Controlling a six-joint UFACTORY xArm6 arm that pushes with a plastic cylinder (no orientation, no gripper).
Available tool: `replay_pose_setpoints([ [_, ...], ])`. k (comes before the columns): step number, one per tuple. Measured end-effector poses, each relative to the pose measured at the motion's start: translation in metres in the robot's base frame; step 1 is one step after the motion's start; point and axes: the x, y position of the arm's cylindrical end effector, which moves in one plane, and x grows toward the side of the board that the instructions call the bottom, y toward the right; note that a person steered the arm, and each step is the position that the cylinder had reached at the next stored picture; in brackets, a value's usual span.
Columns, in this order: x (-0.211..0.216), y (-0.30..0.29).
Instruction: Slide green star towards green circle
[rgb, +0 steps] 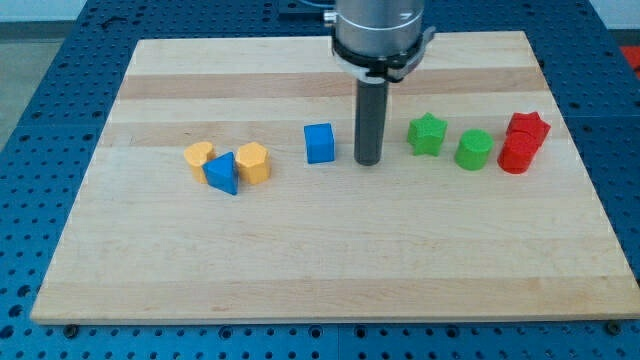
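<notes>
No text, label, brand, number or sign can be read anywhere in the view; the blocks carry plain coloured faces; the wooden counter (330, 270) shows only grain from edge to edge; the dark rod bears no legible marking.

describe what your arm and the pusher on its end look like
My arm shows only at its end: a round silvery-grey metal collar with a dark band beneath it. From that hangs a straight, plain dark grey cylindrical rod, smooth and unmarked, ending in my tip, which is cut flat. No cables, labels or markings are visible on it.
</notes>
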Motion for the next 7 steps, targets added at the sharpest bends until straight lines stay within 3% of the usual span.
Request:
replay_pose_setpoints([
  [3,-0.021,0.092],
  [5,-0.035,0.070],
  [7,-0.056,0.083],
])
